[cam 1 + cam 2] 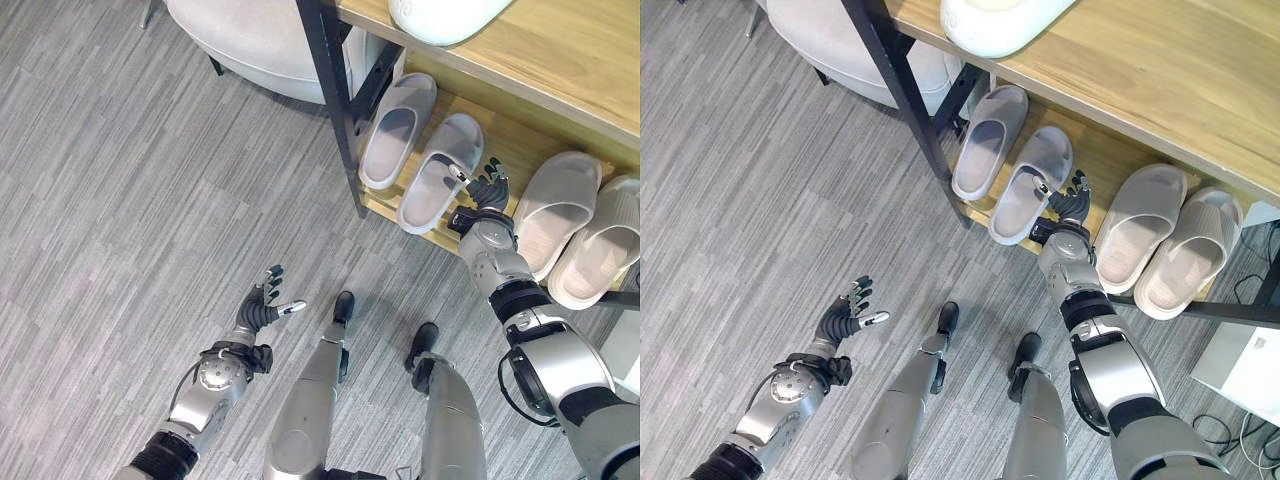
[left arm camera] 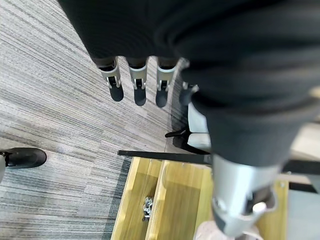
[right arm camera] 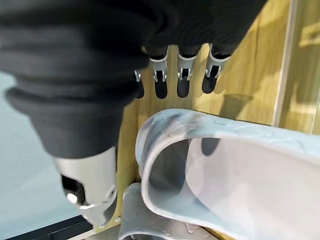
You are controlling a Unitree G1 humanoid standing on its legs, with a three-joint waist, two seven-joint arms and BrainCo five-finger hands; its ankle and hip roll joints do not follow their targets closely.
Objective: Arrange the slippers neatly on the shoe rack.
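On the lower wooden shelf of the shoe rack (image 1: 505, 150), four pale grey slippers lie in two pairs with their toes pointing in under the upper shelf (image 1: 560, 50). Nearest the rack's black front leg (image 1: 335, 100) lies the first slipper (image 1: 395, 130); the second slipper (image 1: 440, 172) lies just beside it, tilted, with its heel past the shelf's front edge. Farther from the black front leg, the third slipper (image 1: 552, 210) and the fourth slipper (image 1: 600, 245) lie side by side, heels also overhanging the edge. The right hand (image 1: 482, 190) hovers above the shelf between the two pairs, just beside the second slipper; in the right wrist view its fingers (image 3: 183, 75) are straight and spread above the bare wood, with the slipper's rim close below them, and they clasp nothing. The left hand (image 1: 262, 303) hangs over the grey wood-grain floor (image 1: 130, 200), well apart from the rack, fingers straight and relaxed, thumb out to the side, empty. A white rounded object (image 1: 440, 15) rests on the upper shelf above the first pair. A pale upholstered seat (image 1: 250, 40) stands on the floor beyond the black front leg.
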